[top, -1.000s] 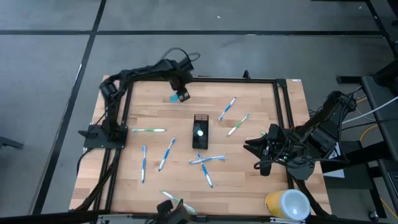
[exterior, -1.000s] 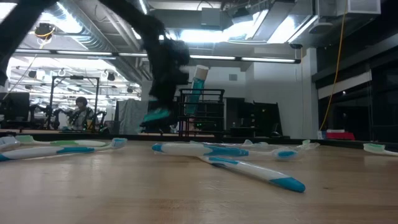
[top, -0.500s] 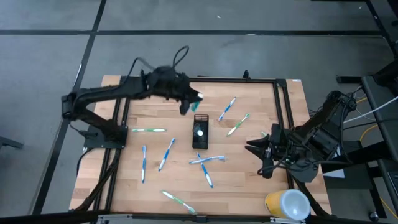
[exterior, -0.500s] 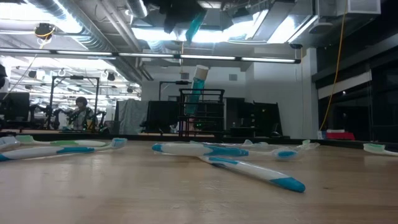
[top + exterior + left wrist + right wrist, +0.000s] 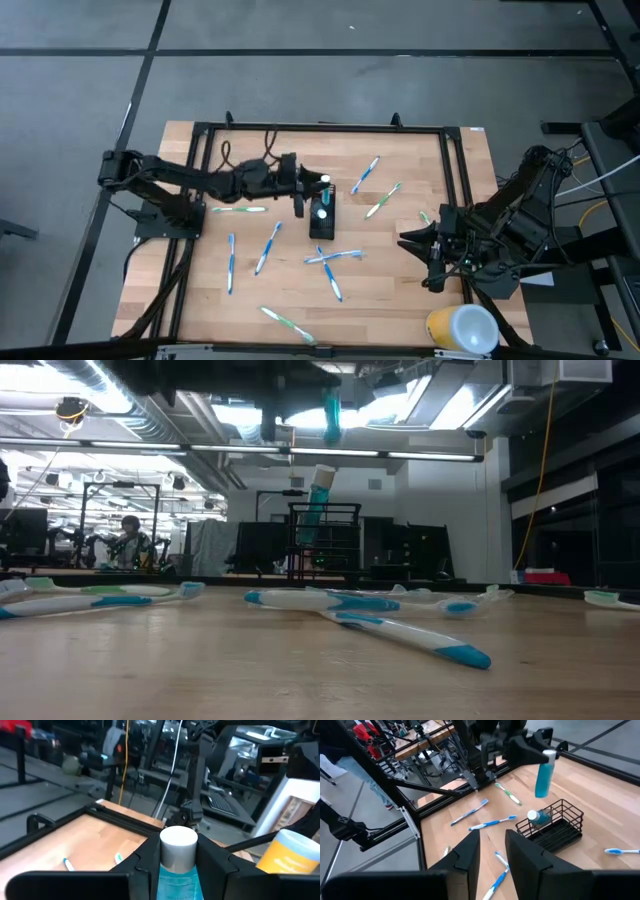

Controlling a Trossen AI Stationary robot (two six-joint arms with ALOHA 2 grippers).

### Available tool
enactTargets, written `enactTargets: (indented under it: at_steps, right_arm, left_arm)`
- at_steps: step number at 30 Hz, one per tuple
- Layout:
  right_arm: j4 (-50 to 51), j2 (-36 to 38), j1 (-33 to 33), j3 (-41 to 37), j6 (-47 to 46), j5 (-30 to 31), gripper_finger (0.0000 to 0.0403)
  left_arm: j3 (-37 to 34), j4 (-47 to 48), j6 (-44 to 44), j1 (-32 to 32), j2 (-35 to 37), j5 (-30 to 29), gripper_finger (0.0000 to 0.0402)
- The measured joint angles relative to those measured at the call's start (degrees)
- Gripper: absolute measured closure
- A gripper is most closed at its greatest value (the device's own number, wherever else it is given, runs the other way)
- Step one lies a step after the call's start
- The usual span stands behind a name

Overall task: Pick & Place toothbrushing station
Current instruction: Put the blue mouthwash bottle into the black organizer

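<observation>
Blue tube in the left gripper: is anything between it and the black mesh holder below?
Nothing visible blocks it. The left gripper holds the blue tube above the black mesh holder with open air between; another tube already leans inside the holder, leaving room beside it.

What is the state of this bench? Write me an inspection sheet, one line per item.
Surface: wooden table inside a black frame.
Job's things: wire holder upright mid-table with one tube leaning inside; another blue tube hangs cap up above it, not touching.
Clutter: several toothbrushes lie flat around the holder, none in it; yellow-and-white cup at the table's corner by the right arm.
Grippers: left tool shut on the hanging tube; right tool open and empty, waiting at the table's right edge.
Cables: black loop on the left arm; loose leads beside the right arm.
Surroundings: a person seated far behind.
</observation>
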State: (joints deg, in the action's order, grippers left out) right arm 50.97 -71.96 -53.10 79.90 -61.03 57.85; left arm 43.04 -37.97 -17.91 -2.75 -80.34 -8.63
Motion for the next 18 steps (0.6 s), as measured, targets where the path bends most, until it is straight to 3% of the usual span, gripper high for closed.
enactTargets:
  at_steps: [8,18]
  right_arm:
    - [-1.72,0.0,0.39,0.0,-0.14,-0.36,0.0307]
    - [-2.96,0.0,0.39,0.0,-2.04,-0.4,0.0307]
  left_arm:
    - [-3.42,-11.84,1.7,0.81,-7.93,-3.9,0.0313]
    - [-4.19,-14.21,1.26,0.72,-12.43,-3.2,0.0313]
